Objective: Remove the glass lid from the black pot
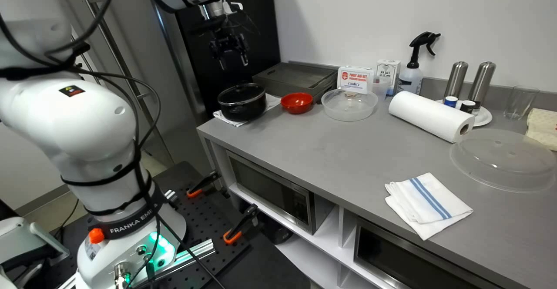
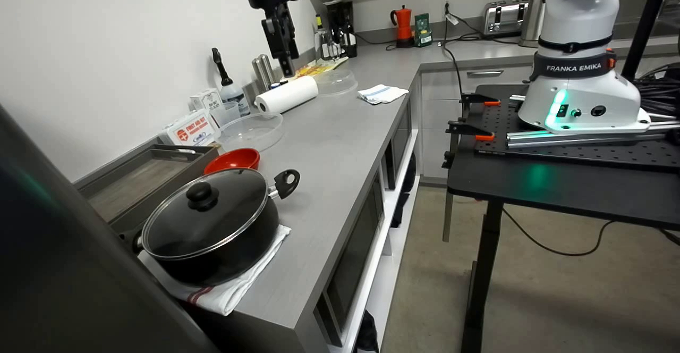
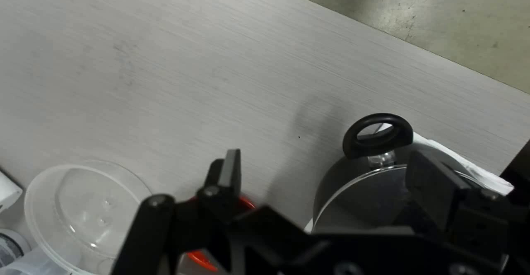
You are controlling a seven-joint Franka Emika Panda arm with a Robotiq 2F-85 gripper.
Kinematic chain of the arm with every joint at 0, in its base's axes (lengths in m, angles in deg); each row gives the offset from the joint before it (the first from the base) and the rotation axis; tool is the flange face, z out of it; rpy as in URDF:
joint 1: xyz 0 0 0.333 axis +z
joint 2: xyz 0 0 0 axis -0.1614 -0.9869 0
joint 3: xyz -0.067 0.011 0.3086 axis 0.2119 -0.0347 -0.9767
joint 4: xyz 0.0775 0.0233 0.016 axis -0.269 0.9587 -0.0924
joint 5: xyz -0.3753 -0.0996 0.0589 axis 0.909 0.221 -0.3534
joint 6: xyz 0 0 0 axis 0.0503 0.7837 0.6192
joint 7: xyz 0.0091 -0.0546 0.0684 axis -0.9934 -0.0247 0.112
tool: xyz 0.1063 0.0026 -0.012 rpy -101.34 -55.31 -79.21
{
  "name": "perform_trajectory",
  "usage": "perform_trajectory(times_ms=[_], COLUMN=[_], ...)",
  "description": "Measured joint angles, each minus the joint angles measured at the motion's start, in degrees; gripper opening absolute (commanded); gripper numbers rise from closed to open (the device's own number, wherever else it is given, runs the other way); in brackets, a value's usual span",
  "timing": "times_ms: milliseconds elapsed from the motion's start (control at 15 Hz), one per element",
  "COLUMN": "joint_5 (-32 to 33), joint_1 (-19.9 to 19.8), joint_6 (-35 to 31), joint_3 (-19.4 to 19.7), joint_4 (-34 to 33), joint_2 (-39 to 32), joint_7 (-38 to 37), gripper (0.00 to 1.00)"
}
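Note:
The black pot [image 1: 243,111] stands on a folded white towel at the counter's end, and it shows in an exterior view [image 2: 228,268] with a side handle. The glass lid [image 2: 236,212] lies on it, with a metal rim and a black knob [image 2: 202,195]. The lid also shows in an exterior view [image 1: 240,92]. My gripper [image 1: 234,64] is open and empty, well above the counter near the pot. In the wrist view my gripper's [image 3: 327,179] fingers are wide apart. The right finger overlaps the view of the lid [image 3: 364,196]; the knob is hidden there.
A red bowl [image 1: 296,102] stands beside the pot, with a clear round dish [image 1: 350,105] past it. A grey wooden tray [image 1: 300,78] is behind them. A dark tall panel [image 2: 79,268] stands close by the pot. A paper-towel roll [image 1: 431,115] lies farther along.

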Motion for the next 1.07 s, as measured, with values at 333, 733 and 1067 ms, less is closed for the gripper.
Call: perform_trajectory(times_ms=[333, 733, 1067], joint_5=[3.61, 6.82, 7.87], joint_1=[3.91, 8.07, 11.65], joint_6=[-0.34, -0.27, 0.24], joint_3=[-0.02, 0.51, 2.52], joint_4=[-5.90, -13.78, -22.57], joint_2=[-5.26, -12.55, -20.62], joint_7=[0.00, 0.00, -0.02], gripper=[1.00, 1.00, 1.00])
